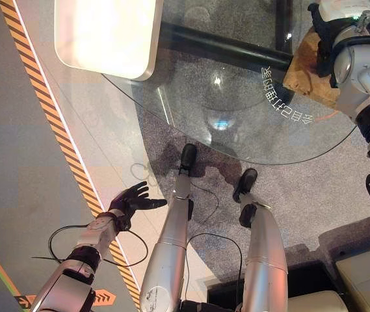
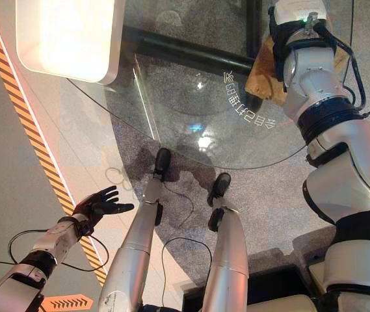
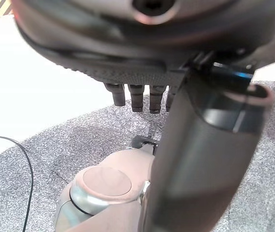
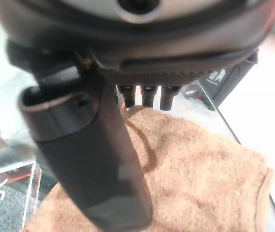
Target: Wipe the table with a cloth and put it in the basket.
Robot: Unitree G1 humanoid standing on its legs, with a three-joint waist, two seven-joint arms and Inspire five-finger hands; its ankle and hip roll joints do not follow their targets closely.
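A brown cloth (image 4: 200, 169) is being pressed flat on the glass table (image 1: 250, 130) under the right robot hand (image 4: 147, 94) — fingers straight, for wiping — while the left robot hand (image 1: 132, 198) is being held spread, idle, over the floor.

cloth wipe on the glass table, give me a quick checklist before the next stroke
1. Cloth lies on the glass table: ok.
2. Right hand is over the cloth, fingers straight: ok.
3. Fingers pressing the cloth firmly: cannot tell.
4. Left hand is open, off the table, away from the wiping path: ok.
5. White tray-like object lies apart from the cloth: ok.
6. Basket located for the drop: cannot tell.
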